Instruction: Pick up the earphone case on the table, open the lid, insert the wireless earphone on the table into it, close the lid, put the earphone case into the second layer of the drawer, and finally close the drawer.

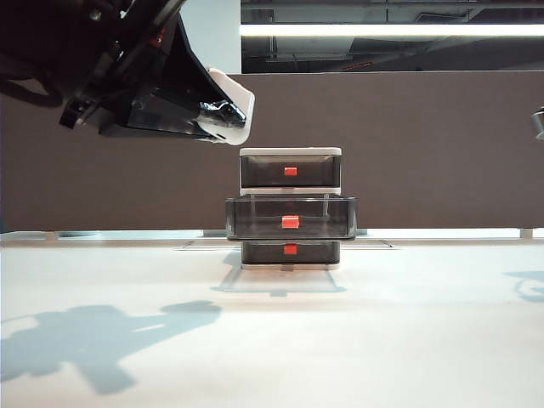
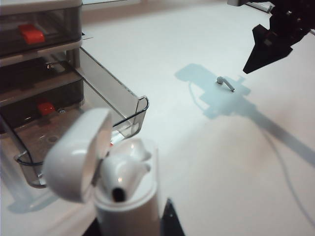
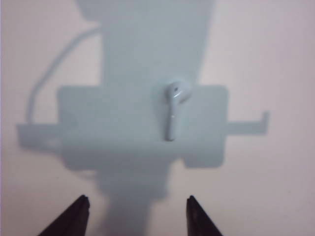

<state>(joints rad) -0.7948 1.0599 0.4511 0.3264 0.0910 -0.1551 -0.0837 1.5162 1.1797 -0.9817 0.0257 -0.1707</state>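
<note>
- Left wrist view: the left gripper clamps the earphone case, lid swung open, one earbud seated inside — raised just beside the drawer, whose second layer stands pulled out.
- The right gripper hangs above the table, fingers spread — the loose wireless earphone lies on the tabletop ahead of its tips, untouched.

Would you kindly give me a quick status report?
Left gripper holds earphone case, lid open. Right gripper open above loose earphone on table. Nothing in the way.
</note>
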